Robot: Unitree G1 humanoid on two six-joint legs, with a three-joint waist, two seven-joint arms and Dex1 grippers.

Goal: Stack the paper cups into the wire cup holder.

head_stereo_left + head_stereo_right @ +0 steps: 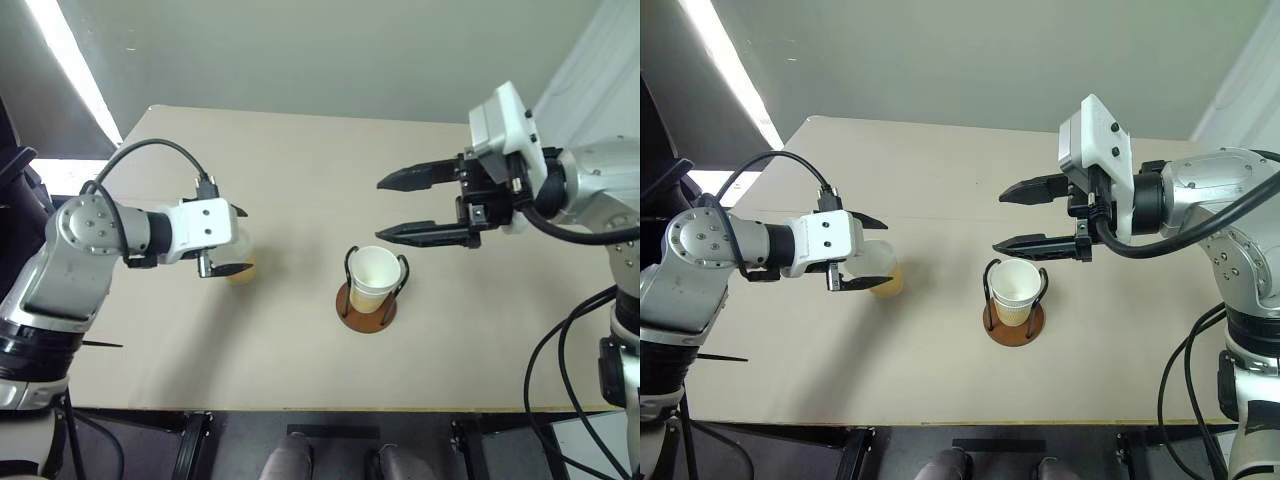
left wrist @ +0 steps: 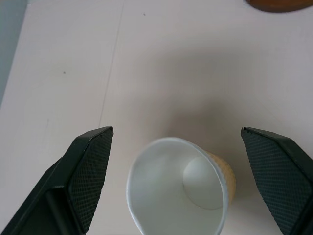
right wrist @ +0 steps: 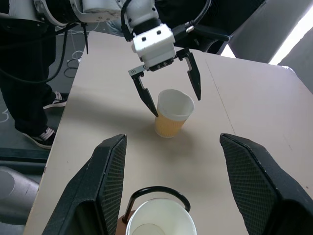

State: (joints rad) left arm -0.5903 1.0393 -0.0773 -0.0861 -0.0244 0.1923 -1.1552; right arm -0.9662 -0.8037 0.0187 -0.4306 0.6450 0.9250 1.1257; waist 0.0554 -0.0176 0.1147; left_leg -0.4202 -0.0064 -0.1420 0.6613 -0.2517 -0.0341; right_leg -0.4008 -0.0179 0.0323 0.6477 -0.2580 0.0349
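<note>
A cup (image 1: 1016, 290) stands upright in the holder (image 1: 1014, 322), between its two black wire loops, on the table (image 1: 300, 170). The holder's brown disc base sits flat on the tabletop.

A second cup (image 3: 172, 113) stands upright on the table, well apart from the holder, on the left gripper's side. It is white inside, with a yellow-orange lower wall.

Left gripper (image 3: 171, 92): fingers spread wide, one on each side of this second cup. Clear gaps show between each finger and the cup wall in the left wrist view; no contact visible. It holds nothing.

Right gripper (image 1: 405, 206): fingers parted, empty, pointing toward the left arm. It hangs above the table, just over and beyond the cup in the holder, touching neither cup nor holder. In the right wrist view the holder's cup rim lies between and below its two fingers.

A person's legs and shoes (image 3: 41, 134) stand beside the table's near edge, past the left arm
</note>
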